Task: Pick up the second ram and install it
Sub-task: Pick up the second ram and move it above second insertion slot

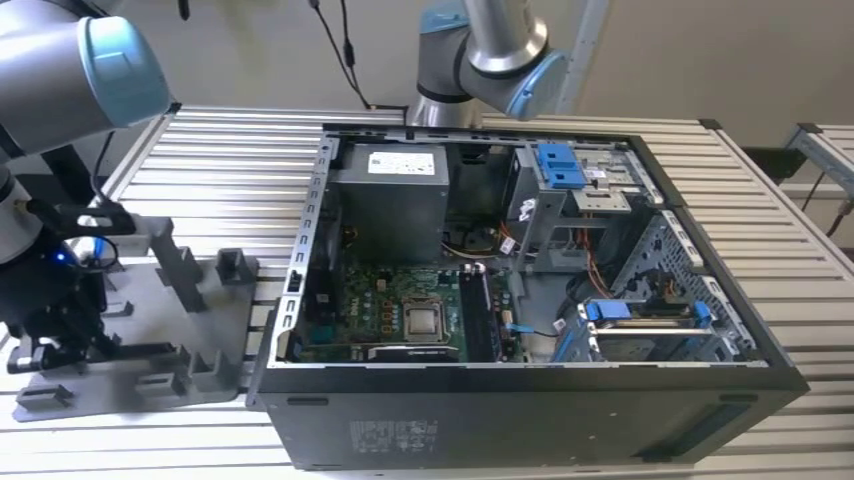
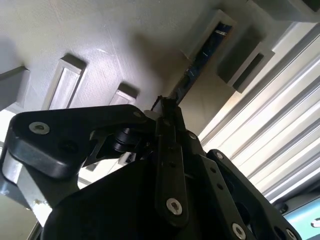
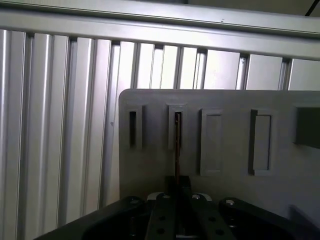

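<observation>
The memory stick point(image 3: 177, 145) stands on edge in a narrow slot of the grey holder point(image 3: 225, 105), so in the first wrist view it shows as a thin dark line. The pincer point(image 3: 178, 184) is drawn narrow and looks closed on the stick's near end, one finger against each flat face. The second wrist view shows the same grip, with the rest of the stick running on into the slot. The holder lies on the slatted surface point(image 3: 60, 125), and the open computer case point(image 1: 534, 400) sits just beside it.

The stick is probably light and stiff but delicate. A squeeze on the board's faces near one end seems right — firm enough that the thin card won't twist, but gentle on the chips.
</observation>
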You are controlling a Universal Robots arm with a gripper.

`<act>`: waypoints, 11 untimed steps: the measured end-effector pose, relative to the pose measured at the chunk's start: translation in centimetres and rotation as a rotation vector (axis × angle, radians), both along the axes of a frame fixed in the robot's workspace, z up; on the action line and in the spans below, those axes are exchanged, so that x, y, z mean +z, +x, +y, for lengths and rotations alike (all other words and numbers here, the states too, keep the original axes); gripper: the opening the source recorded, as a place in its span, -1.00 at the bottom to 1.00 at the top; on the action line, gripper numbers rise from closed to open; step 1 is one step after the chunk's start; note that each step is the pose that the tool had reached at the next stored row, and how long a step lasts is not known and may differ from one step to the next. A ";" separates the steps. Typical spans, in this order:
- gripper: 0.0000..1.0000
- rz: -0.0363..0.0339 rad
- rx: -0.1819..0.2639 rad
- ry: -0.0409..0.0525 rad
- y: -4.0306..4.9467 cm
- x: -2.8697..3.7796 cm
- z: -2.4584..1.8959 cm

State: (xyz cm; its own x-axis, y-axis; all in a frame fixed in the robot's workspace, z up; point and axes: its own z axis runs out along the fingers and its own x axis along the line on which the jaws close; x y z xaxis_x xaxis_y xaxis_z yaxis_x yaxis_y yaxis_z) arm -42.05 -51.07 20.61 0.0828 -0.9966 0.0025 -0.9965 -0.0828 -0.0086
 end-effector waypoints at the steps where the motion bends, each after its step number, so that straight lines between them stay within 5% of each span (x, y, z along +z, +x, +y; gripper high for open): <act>1: -0.72 -0.0001 0.000 0.0000 0.00 0.14 0.00; 11: -0.72 -0.0001 0.000 0.0000 0.00 1.39 0.00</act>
State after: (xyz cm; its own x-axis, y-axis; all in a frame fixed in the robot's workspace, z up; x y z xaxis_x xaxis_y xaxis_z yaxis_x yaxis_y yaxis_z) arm -42.05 -51.07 22.01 0.0827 -0.9966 0.0025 -0.9965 -0.0828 -0.0086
